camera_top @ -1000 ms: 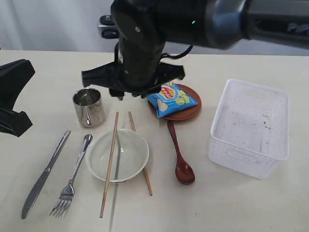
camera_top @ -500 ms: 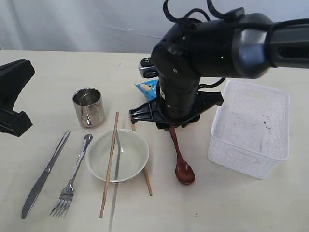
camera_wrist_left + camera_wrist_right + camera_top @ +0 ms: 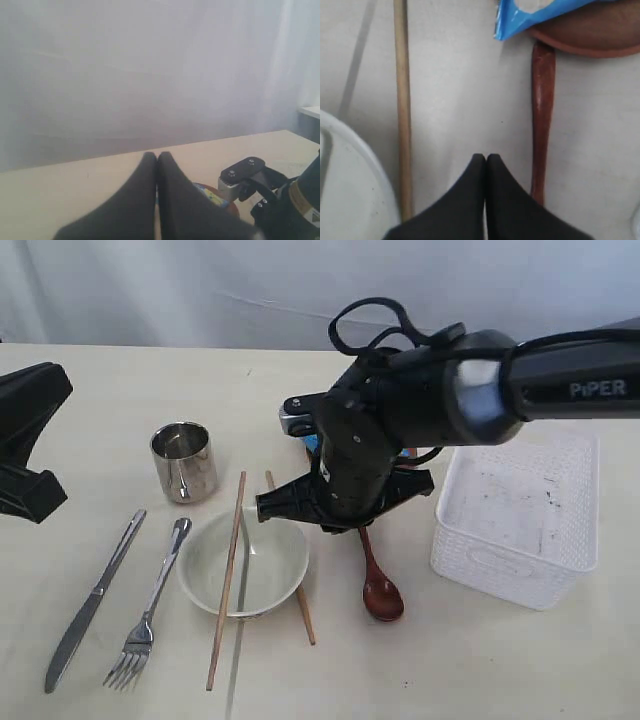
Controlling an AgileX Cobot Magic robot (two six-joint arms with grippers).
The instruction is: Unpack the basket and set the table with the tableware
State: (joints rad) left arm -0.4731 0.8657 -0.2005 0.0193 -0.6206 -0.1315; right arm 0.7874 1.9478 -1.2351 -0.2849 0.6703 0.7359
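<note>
The spoon [image 3: 378,585] lies on the surface [image 3: 480,660] just right of centre in the exterior view. Its long axis runs almost straight up and down the frame, bowl end toward the lower edge, handle reaching up to the rim of the plate [image 3: 600,30], which carries a crisp packet [image 3: 540,12]. The right tool [image 3: 486,159] hangs low over bare surface just beside that handle, between it and the nearer chopstick [image 3: 402,110], fingers pressed together and pinching nothing. The bowl [image 3: 245,560] sits to its left; the basket [image 3: 520,515] at the right looks emptied. The left tool [image 3: 157,159] is likewise pressed together and empty, off at the far left, so the right arm [image 3: 420,410] is much the nearer to the spoon.
</note>
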